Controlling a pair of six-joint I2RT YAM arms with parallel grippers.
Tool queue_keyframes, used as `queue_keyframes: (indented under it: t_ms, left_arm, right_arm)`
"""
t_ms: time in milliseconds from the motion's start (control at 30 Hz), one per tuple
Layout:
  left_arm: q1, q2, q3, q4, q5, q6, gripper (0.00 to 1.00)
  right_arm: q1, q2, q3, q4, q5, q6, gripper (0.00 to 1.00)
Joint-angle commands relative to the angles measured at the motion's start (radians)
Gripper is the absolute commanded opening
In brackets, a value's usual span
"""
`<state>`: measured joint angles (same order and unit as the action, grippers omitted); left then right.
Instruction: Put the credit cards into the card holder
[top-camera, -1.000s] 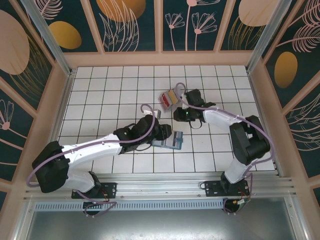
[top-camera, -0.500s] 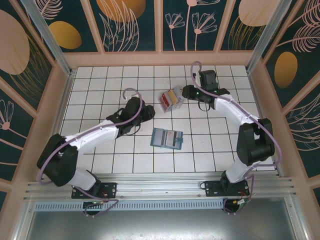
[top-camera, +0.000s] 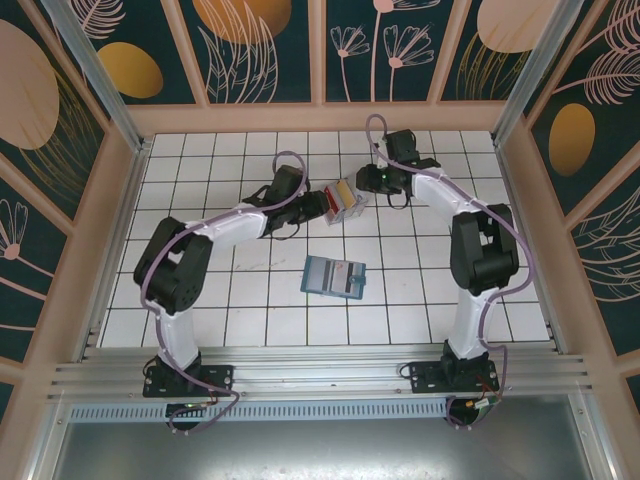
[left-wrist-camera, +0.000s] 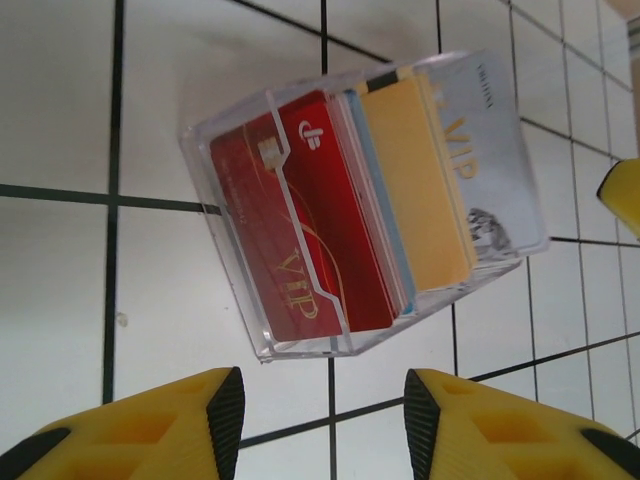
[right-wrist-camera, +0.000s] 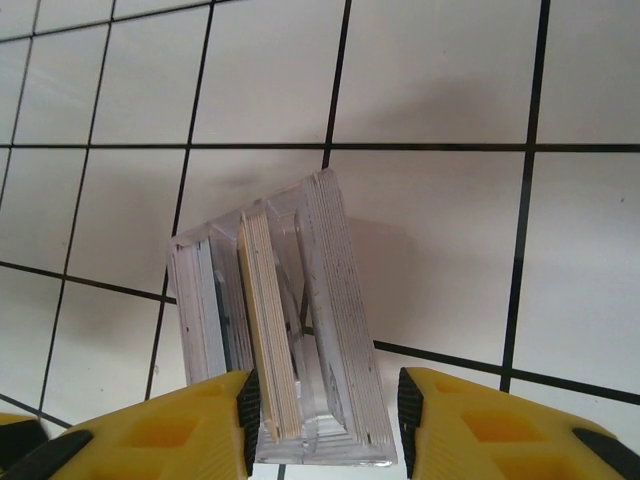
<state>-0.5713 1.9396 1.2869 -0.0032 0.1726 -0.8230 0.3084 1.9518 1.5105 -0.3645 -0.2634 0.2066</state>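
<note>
The credit cards (top-camera: 345, 193), red, yellow and pale, stand on edge in a small clear plastic box (top-camera: 340, 203) on the tiled floor. In the left wrist view the red card (left-wrist-camera: 300, 220) faces me, with yellow and pale cards behind it. My left gripper (top-camera: 320, 206) (left-wrist-camera: 322, 425) is open just short of the box (left-wrist-camera: 262, 340), touching nothing. My right gripper (top-camera: 366, 184) (right-wrist-camera: 325, 425) is open with its fingers short of the box's near end (right-wrist-camera: 330, 440). The card edges (right-wrist-camera: 265, 320) stand close to its left pad. The teal card holder (top-camera: 334, 277) lies flat, apart from both grippers.
White tiled floor (top-camera: 220, 290) with wooden walls round it. One yellow finger of the right gripper (left-wrist-camera: 625, 195) shows beyond the box. The card holder lies about two tiles nearer the arm bases than the box.
My left gripper left the card holder and moved up to the box's left side. The right gripper swung away toward the back, then returned toward the box.
</note>
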Motion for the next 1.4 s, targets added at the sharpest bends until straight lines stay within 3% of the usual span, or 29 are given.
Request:
queue_keyframes:
  t_ms: [0,533,933,1367]
  left_arm:
    - [0.011,0.060,0.061,0.003,0.057,0.023,0.48]
    - [0.056,0.188,0.129,0.049,0.147,-0.011,0.48]
    - [0.058,0.278,0.218,0.032,0.131,-0.019,0.49]
    - [0.060,0.283,0.133,0.068,0.121,-0.027,0.48]
  right_arm:
    - [-0.004,0.031,0.054,-0.057,-0.020,-0.029,0.43]
    - [0.008,0.122,0.121,-0.088,-0.003,-0.049,0.45]
    - [0.021,0.160,0.160,-0.099,0.020,-0.053,0.45]
    - [0.020,0.176,0.165,-0.098,0.032,-0.062,0.46]
